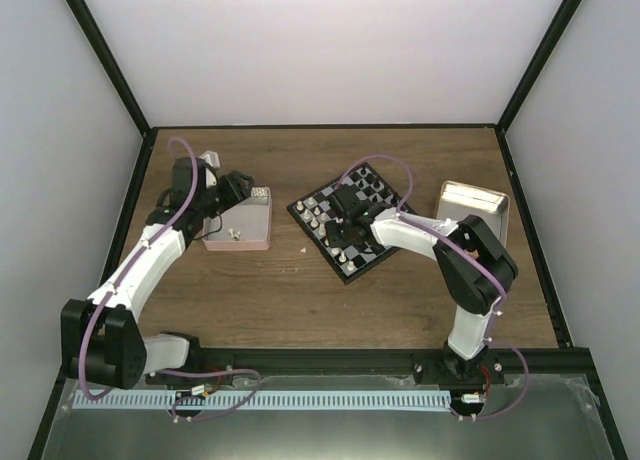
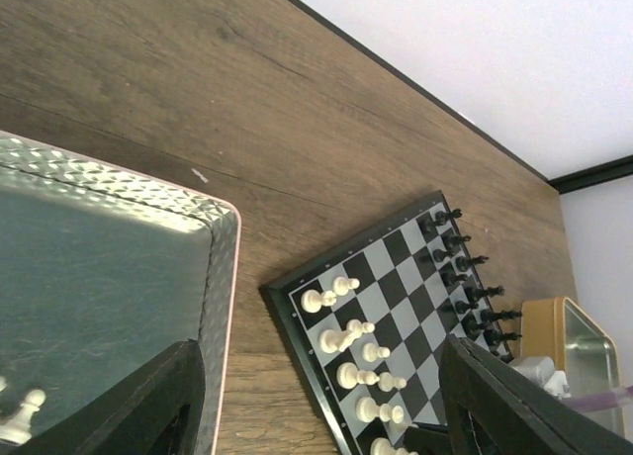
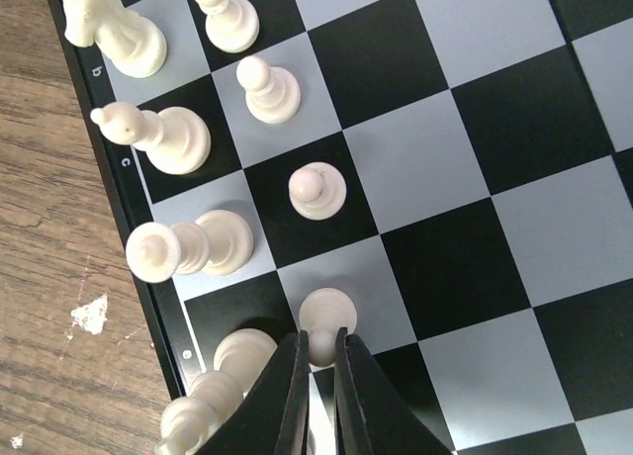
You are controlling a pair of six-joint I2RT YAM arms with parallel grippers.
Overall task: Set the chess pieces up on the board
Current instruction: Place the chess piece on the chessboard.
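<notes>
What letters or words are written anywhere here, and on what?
"b": white letter on the board's black rim, right wrist view.
"c": same rim, next square along.
A third mark further along is too blurred to read.
No other writing shows.

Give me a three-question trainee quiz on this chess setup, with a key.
1. True or false: the left gripper stands open.
2. The right gripper is above: A) the pink tray, B) the board, C) the tan box.
3. Fill in: the pawn that the right gripper pinches is coloured ____.
Key: 1 true; 2 B; 3 white.
</notes>
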